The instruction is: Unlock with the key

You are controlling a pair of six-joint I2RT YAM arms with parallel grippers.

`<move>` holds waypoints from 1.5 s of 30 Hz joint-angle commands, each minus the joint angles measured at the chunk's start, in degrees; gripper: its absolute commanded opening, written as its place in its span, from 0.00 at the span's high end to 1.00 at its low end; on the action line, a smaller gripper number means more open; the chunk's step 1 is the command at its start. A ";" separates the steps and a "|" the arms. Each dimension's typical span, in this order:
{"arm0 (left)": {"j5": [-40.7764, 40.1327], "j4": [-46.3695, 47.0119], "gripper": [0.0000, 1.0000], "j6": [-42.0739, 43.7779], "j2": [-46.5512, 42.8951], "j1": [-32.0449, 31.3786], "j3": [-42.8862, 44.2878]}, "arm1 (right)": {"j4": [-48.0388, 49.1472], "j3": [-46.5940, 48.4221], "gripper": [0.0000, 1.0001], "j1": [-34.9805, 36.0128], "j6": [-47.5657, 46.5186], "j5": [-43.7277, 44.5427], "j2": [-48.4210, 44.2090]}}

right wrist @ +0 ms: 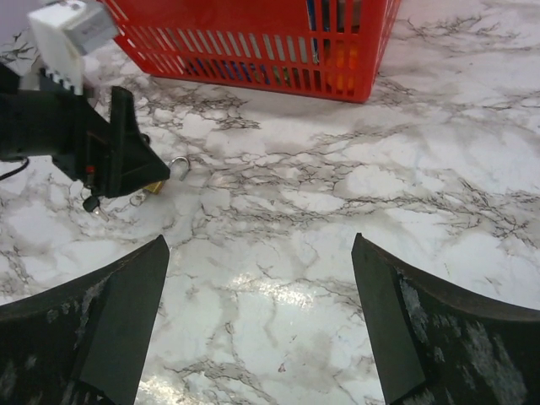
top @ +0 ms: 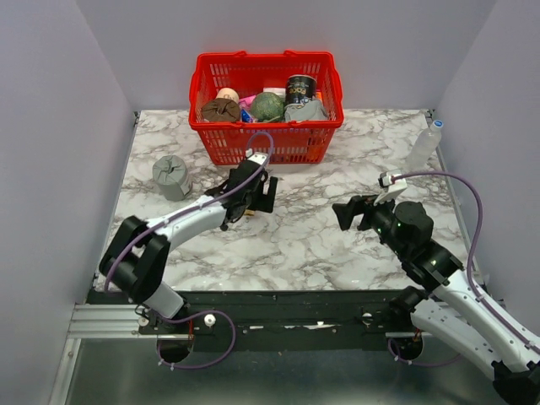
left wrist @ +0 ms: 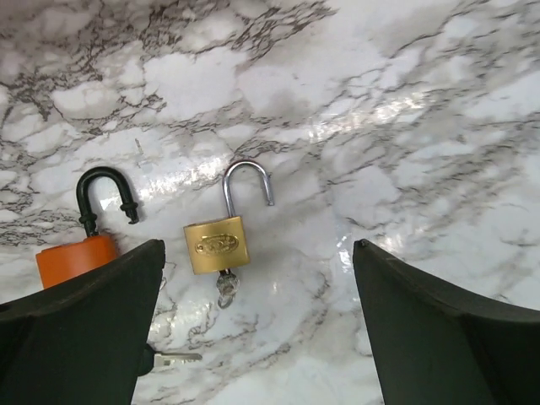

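The key (left wrist: 175,359) lies flat on the marble. Its thin metal blade shows beside my left finger (left wrist: 93,329), which hides the black head. My left gripper (left wrist: 258,251) hangs open just above the table with nothing between its fingers. A small brass padlock (left wrist: 217,243) lies under it with its shackle swung open and a little silver key (left wrist: 226,287) in its keyhole. An orange-and-black padlock (left wrist: 74,256) lies to the left, its black shackle also open. From above, my left gripper (top: 253,196) covers both locks. My right gripper (top: 354,213) is open and empty over bare marble, well to the right.
A red basket (top: 266,135) full of items stands at the back centre, close behind the left gripper. A grey ridged object (top: 171,177) sits at the left. A clear bottle (top: 424,145) stands by the right wall.
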 commanded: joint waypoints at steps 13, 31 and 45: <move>10.33 8.42 0.01 -4.32 -29.23 12.64 -9.62 | 2.17 -1.06 0.00 -2.02 3.27 -0.73 0.97; 11.76 -3.98 0.01 2.09 -54.90 17.75 -11.64 | 1.03 0.26 0.00 -2.72 2.39 2.88 -2.37; 9.73 -4.51 0.01 1.56 -54.11 17.75 -11.64 | 0.86 0.26 0.00 -2.72 2.48 3.32 -2.10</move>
